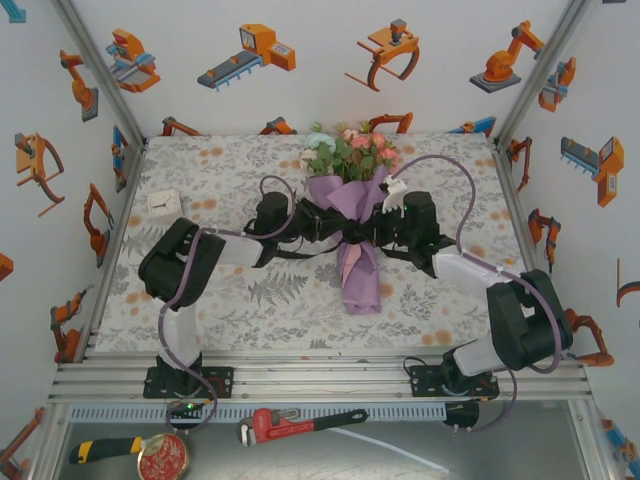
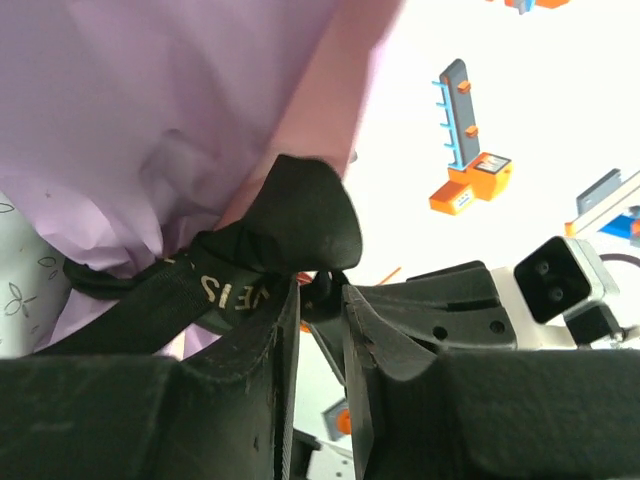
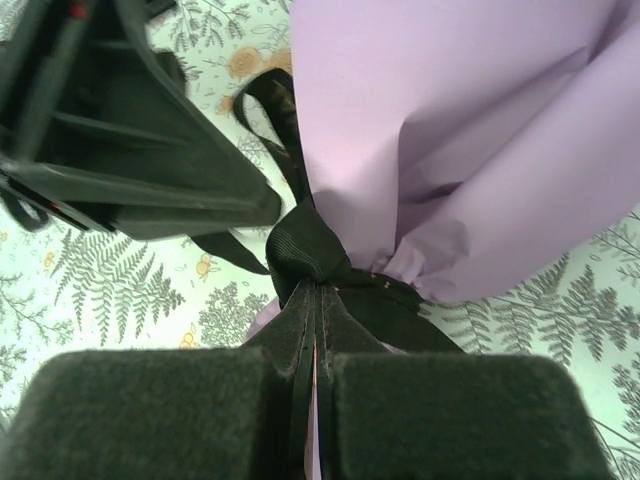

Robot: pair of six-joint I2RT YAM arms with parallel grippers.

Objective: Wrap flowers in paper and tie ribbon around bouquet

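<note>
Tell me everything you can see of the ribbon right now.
The ribbon is a black woven fabric band with light lettering, cinched round the narrow waist of the lilac paper and bunched in a knot. The right gripper pinches it in shut jaws; a fold lies just beyond the left gripper, jaws slightly apart.

Lilac paper (image 1: 360, 280), black ribbon (image 3: 305, 250), pastel flowers (image 1: 355, 150), fern-print table (image 1: 220, 290).
The paper's other side is pink; the ribbon bears pale lettering; the flowers run pink, peach, cream and pale blue above green leaves; grey ferns and orange blossoms cover the table.
</note>
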